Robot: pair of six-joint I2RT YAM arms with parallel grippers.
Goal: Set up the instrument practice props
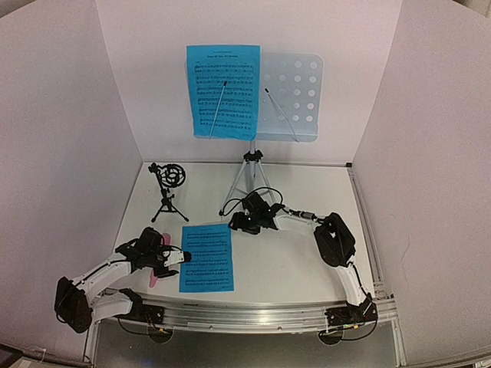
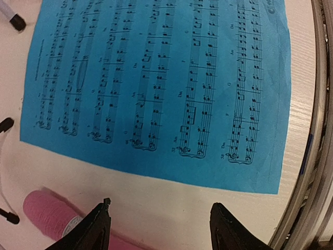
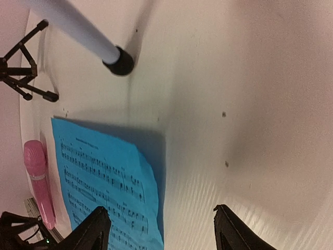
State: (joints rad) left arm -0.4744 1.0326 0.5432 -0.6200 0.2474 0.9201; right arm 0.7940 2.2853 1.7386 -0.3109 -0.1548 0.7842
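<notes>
The pale-blue perforated music stand [image 1: 290, 96] stands on its silver tripod [image 1: 249, 180] at the back, with one blue sheet-music page [image 1: 223, 90] on its left half. The second page [image 1: 206, 257] lies flat near the front edge. The pink microphone [image 1: 156, 274] lies left of it, partly under my left gripper [image 1: 175, 261]. That gripper is open and empty, low over the bare strip between microphone [image 2: 47, 213] and page [image 2: 156, 78]. My right gripper [image 1: 238, 224] is open and empty, low at the page's far right corner [image 3: 104, 182]. The black tripod mic stand [image 1: 169, 192] stands at the back left.
A silver tripod leg with a black foot [image 3: 120, 63] rests just beyond my right gripper. The mic stand's feet [image 3: 23, 73] are near the page's far left corner. The metal rail [image 2: 317, 156] runs along the table's front edge. White walls close three sides.
</notes>
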